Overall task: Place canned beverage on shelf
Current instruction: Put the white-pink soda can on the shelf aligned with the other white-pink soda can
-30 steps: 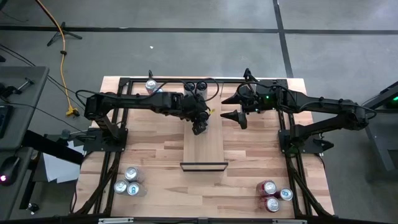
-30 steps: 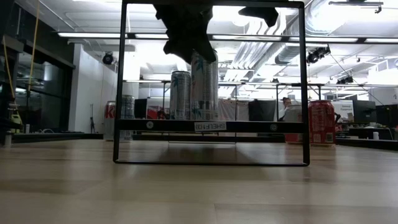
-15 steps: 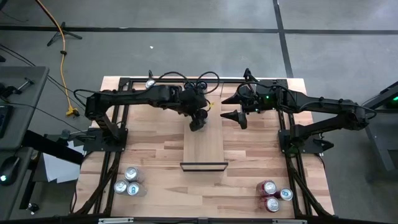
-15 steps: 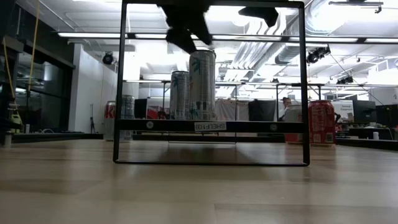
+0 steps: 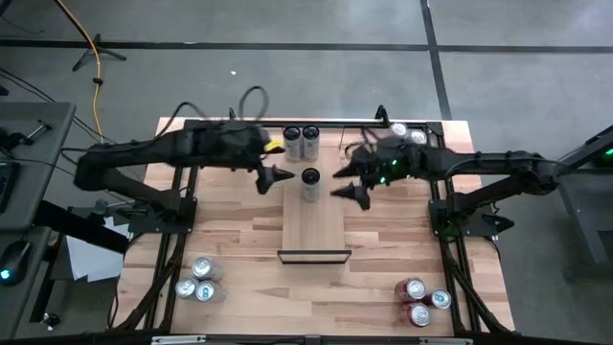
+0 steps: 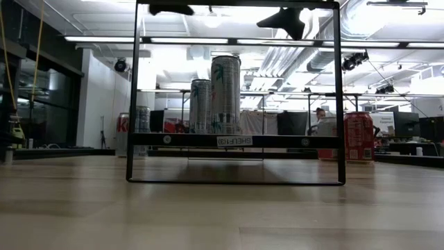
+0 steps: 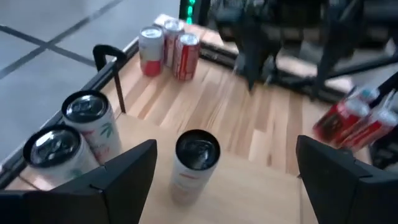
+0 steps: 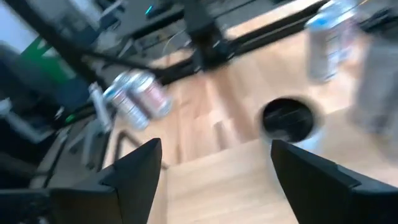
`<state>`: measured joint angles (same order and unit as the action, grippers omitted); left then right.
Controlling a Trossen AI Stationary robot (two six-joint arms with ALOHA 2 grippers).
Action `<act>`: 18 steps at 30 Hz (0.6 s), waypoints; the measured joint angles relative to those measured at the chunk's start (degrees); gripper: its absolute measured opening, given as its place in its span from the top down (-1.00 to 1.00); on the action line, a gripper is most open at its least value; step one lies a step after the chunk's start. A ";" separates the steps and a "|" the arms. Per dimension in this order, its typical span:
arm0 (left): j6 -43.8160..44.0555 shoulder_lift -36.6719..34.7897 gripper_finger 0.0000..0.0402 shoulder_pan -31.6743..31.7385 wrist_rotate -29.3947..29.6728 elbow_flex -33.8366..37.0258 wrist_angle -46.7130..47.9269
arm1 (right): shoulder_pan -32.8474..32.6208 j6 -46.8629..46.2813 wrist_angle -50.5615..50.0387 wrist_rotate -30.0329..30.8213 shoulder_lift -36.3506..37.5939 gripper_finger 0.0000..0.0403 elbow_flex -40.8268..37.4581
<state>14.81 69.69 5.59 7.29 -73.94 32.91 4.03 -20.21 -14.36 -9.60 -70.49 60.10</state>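
Note:
A tall silver can (image 5: 310, 182) stands upright on its base near the middle of the pale wood shelf (image 5: 314, 230), also seen in the low view (image 6: 225, 94) and the left wrist view (image 7: 196, 155). My left gripper (image 5: 276, 178) hangs open to the can's left and above it, touching nothing. My right gripper (image 5: 347, 184) hangs open to the can's right, also clear of it. Both grippers show at the top of the low view, left gripper (image 6: 171, 8) and right gripper (image 6: 283, 19). The can's dark top (image 8: 287, 118) shows in the right wrist view.
Two silver cans (image 5: 301, 140) stand on the shelf's far end. Silver cans (image 5: 197, 279) sit near the front left, red cans (image 5: 420, 299) near the front right, more cans (image 5: 406, 134) at the far right. A black rail frame (image 5: 182, 192) borders the table.
My left gripper has let go of the can, opened, risen and drawn back toward the table's left edge. The can stays upright on the shelf. My right gripper has come a little lower and closer to the can, rolling slightly.

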 joint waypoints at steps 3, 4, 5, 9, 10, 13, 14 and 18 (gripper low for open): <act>3.62 -5.89 -0.60 -0.68 1.89 6.34 -2.87 | -3.97 -4.43 -0.30 1.98 -2.92 -0.23 0.00; 4.58 -7.59 -0.60 -0.83 2.04 7.97 -2.83 | -5.38 -6.87 -0.67 3.99 -3.92 -0.15 0.00; 5.31 -9.12 -0.60 -0.81 2.07 9.34 -2.54 | -6.56 -9.80 -0.84 6.51 -4.80 -0.05 0.00; 8.79 -13.89 -0.60 -0.81 3.46 13.16 -2.98 | -9.48 -25.37 -0.52 15.78 -8.89 0.50 0.00; 9.15 -14.56 -0.60 -0.81 4.21 13.44 -2.71 | -9.79 -28.55 -0.17 16.92 -10.14 0.67 0.00; 9.12 -15.51 -0.60 -0.79 5.74 13.52 -3.03 | -10.08 -35.41 1.89 19.21 -14.10 0.93 0.00; 9.26 -15.71 -0.60 -0.79 5.78 13.52 -3.42 | -10.08 -37.83 3.20 19.42 -15.48 0.91 0.00; 11.65 -16.09 -0.60 -0.79 5.77 13.52 -4.52 | -9.92 -42.71 10.28 19.57 -20.64 0.97 0.00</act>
<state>26.46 53.61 4.80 13.06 -60.42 28.39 -5.89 -62.93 -4.08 9.98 -91.13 60.10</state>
